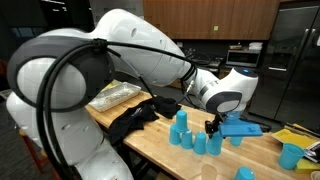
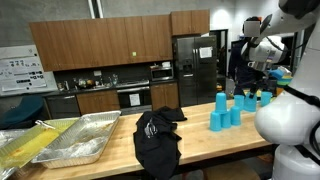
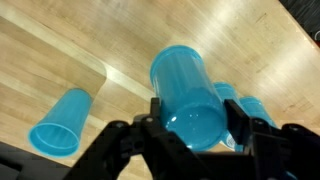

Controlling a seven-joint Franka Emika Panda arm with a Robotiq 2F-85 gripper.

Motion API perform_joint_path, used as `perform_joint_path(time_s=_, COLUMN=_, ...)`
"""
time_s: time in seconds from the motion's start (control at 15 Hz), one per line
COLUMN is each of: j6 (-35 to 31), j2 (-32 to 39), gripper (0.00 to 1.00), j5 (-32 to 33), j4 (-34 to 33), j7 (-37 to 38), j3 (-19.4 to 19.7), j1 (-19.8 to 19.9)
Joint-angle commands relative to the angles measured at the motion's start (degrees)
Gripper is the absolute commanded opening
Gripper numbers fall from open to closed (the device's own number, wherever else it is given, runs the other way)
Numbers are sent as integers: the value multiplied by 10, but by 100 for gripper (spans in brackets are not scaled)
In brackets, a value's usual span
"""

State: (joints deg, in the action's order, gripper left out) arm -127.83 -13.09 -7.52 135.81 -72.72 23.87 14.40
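Observation:
My gripper (image 3: 190,118) is shut on a blue plastic cup (image 3: 186,85), gripped across its body, above a wooden table (image 3: 60,50). Below it, another blue cup (image 3: 62,122) stands upright to the left, and more blue cups (image 3: 250,105) show just right of the held one. In both exterior views the gripper (image 1: 212,126) (image 2: 256,78) hangs over a cluster of blue cups (image 1: 188,138) (image 2: 222,112) near one end of the table.
A black cloth (image 1: 135,120) (image 2: 157,140) lies mid-table. Foil trays (image 1: 115,97) (image 2: 75,140) sit at the other end. Single blue cups (image 1: 290,155) (image 1: 243,174) stand apart. A blue flat object (image 1: 243,127) is beside the gripper. Kitchen cabinets and a fridge (image 2: 195,70) stand behind.

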Motion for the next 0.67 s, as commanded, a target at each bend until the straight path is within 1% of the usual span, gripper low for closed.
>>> perform_joint_path(time_s=0.0, j6=-16, j2=0, gripper=38, j5=-21, j4=12, j7=-39, j3=16, j1=8)
perform_joint_path(time_s=0.4, j6=-11, j2=20, gripper=38, j5=-14, j4=7, j7=-103, j3=45, j1=31)
perform_joint_path(time_s=0.6, j6=-14, j2=29, gripper=38, j5=-2, j4=5, j7=-124, j3=49, j1=44)
